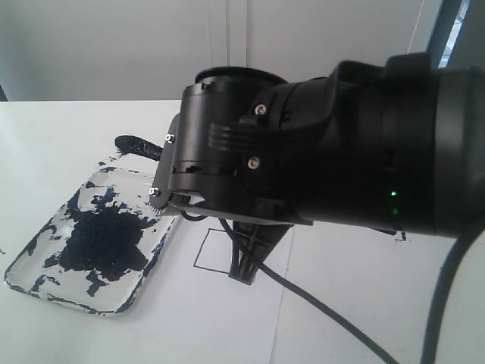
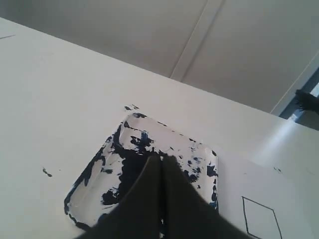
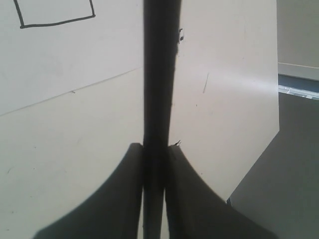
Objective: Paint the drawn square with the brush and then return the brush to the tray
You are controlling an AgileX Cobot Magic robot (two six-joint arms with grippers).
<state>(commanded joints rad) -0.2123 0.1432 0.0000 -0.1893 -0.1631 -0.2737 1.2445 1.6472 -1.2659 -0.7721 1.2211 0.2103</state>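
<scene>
The right tool [image 3: 157,145] clamps the brush [image 3: 159,74], its shaft running out ahead above the table [image 3: 229,99] near the blank square [image 3: 55,11], seemingly poised for painting, while the left tool [image 2: 160,160], fingers pressed together on nothing, is held level off to the side of the tray [image 1: 114,303].

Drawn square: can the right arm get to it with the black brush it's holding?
Probably yes. The right arm's fingers clamp the thin black paintbrush, and the blank black-outlined square lies just ahead, to one side of the brush, on the white paper sheet, with nothing lying on it.
</scene>
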